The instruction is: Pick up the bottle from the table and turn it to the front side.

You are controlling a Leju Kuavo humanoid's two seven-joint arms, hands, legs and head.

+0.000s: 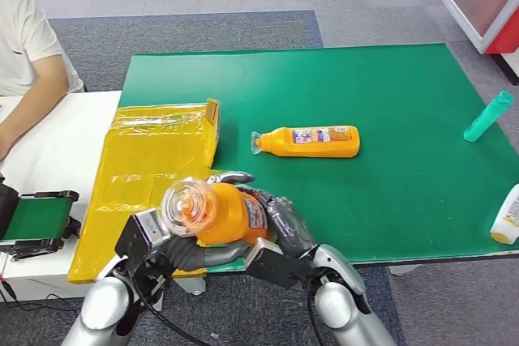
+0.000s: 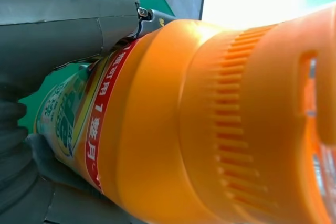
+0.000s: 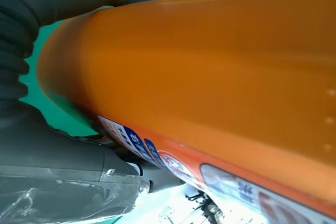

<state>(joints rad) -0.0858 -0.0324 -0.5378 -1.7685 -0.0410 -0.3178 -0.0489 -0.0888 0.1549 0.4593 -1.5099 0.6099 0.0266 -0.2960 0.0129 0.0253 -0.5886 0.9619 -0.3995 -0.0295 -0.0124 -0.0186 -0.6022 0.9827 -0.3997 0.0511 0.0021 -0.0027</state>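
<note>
1. The held orange bottle [image 1: 223, 212] is lifted off the worktop [image 1: 397, 200], above its near edge towards the near left corner, lying roughly level with its clear cap [image 1: 186, 207] pointing back at the robot.
2. Both hands carry it. The left hand [image 1: 183, 250] grips the body round its label, while the right hand [image 1: 278, 228] wraps the body further along. Sharing the bottle this way probably lets one hand steady it while the other rolls it about its long axis.
3. The fingers [image 1: 288, 220] of the right hand are closed round the barrel. In the left wrist view a thick grey thumb [image 2: 67, 19] presses on the bottle just past its label [image 2: 75, 119].
4. The bottle is glossy orange plastic with a ribbed collar [image 2: 233, 129] below the cap. A red band with white characters edges a green and yellow label on one face. In the right wrist view a strip of blue and white print [image 3: 136, 140] runs along another side.
5. The printed faces sit off to the sides, not towards the head camera, so the turning to the front seems unfinished.
6. A second orange bottle [image 1: 309, 142] lies on its side mid-worktop. A teal bottle [image 1: 487, 116] lies near the right edge, and a white bottle [image 1: 508, 216] sits at the near right corner.
7. A yellow bag [image 1: 147, 176] drapes over the left edge, and a person's arm [image 1: 31, 103] rests on the adjoining white table [image 1: 55, 160].
</note>
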